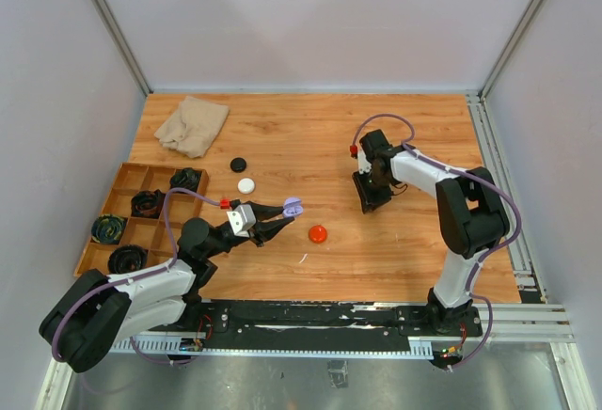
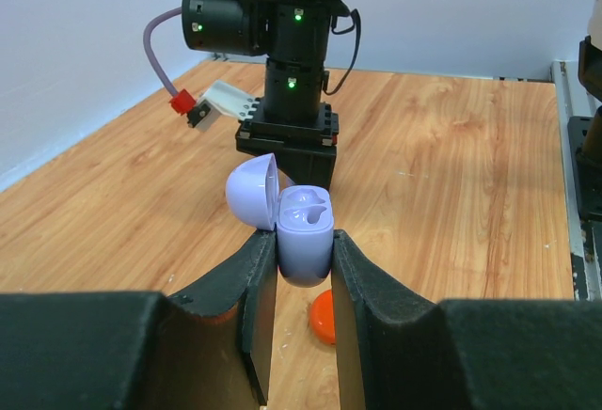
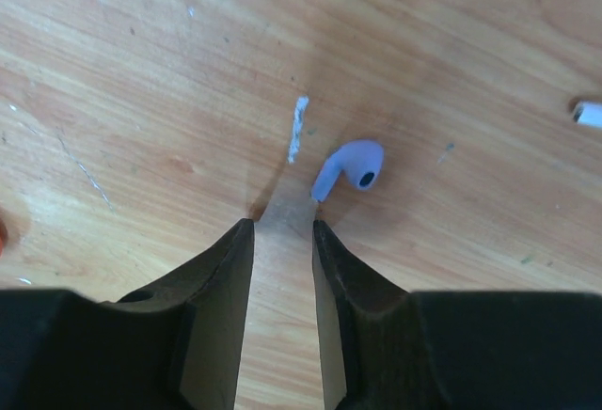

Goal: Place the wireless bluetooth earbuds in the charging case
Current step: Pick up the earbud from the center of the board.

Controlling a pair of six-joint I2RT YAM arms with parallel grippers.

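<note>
My left gripper is shut on the lilac charging case and holds it above the table. In the left wrist view the case sits clamped between the two fingers, lid flipped open to the left, both sockets empty. My right gripper points down at the table right of centre. Its wrist view shows the gripper slightly open with only bare wood between the jaws. A lilac earbud lies on the wood just beyond the right fingertip, its stem end close to that tip. The tip of a white earbud shows at the right edge.
A red puck lies just below the held case, with a white puck and a black puck to the left. A beige cloth lies at the back left. A wooden compartment tray holding dark items stands at the left edge.
</note>
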